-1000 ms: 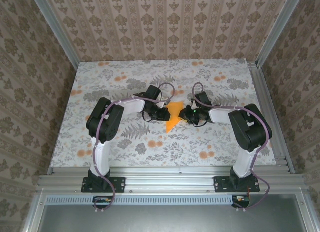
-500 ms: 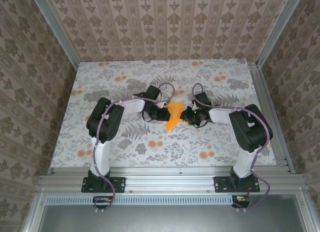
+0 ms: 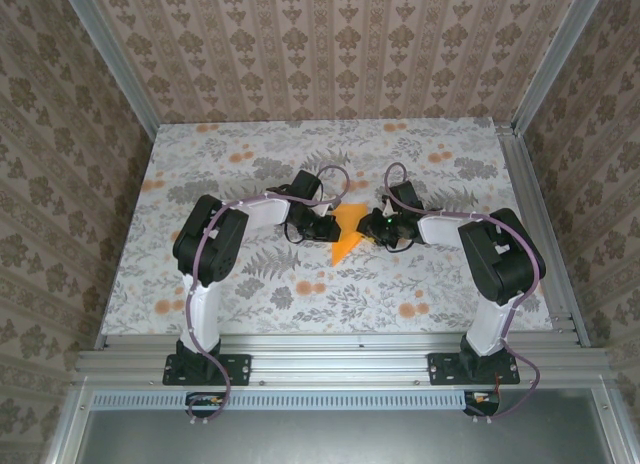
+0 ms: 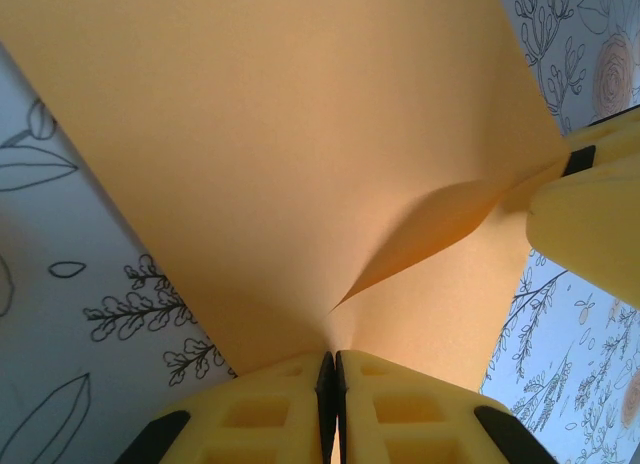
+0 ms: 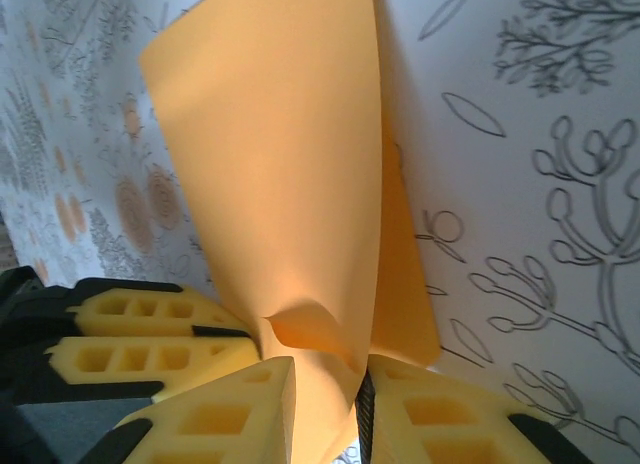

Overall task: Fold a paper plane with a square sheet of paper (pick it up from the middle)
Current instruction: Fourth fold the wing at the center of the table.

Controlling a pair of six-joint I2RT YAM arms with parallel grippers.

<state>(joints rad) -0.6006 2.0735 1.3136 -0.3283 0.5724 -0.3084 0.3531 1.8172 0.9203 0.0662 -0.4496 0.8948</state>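
Note:
The square sheet of paper (image 3: 347,236), bright orange and folded into a wedge, hangs between both grippers at the middle of the table. My left gripper (image 3: 328,228) holds its left side. In the left wrist view the paper (image 4: 300,134) spreads out from my left gripper (image 4: 335,362), whose jaws are pressed shut on it. A finger (image 4: 590,224) of the right gripper sits at the right edge. My right gripper (image 3: 376,230) is on the other side. In the right wrist view the paper (image 5: 290,164) runs through my right gripper (image 5: 325,384), whose jaws stand apart. The left gripper's fingers (image 5: 150,334) lie close beside it.
A grey floral cloth (image 3: 250,284) covers the table. Patterned walls close in the left, far and right sides, and an aluminium rail (image 3: 340,359) with both arm bases runs along the near edge. Both arms bend inward towards the centre.
My right gripper has hardly moved. The left arm and the paper stay where they were.

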